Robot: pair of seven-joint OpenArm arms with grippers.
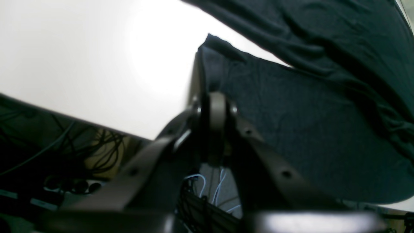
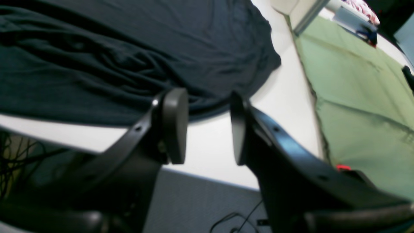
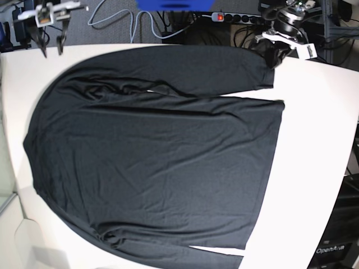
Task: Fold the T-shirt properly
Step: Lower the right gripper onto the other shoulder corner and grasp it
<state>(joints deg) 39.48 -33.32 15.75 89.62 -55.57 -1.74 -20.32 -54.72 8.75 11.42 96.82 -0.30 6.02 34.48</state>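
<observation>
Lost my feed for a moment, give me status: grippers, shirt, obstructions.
Left gripper shut on T-shirt sleeve cuff. Right gripper open, empty, at table edge. Shirt spread flat, unfolded. Nothing in the way.

A white table (image 3: 314,168) takes up most of the room here. Beyond its far edge, a power strip (image 3: 230,17) with a red switch lies on the grey floor among tangled cables (image 3: 120,19). A green mat (image 2: 355,97) lies beside the table.
</observation>
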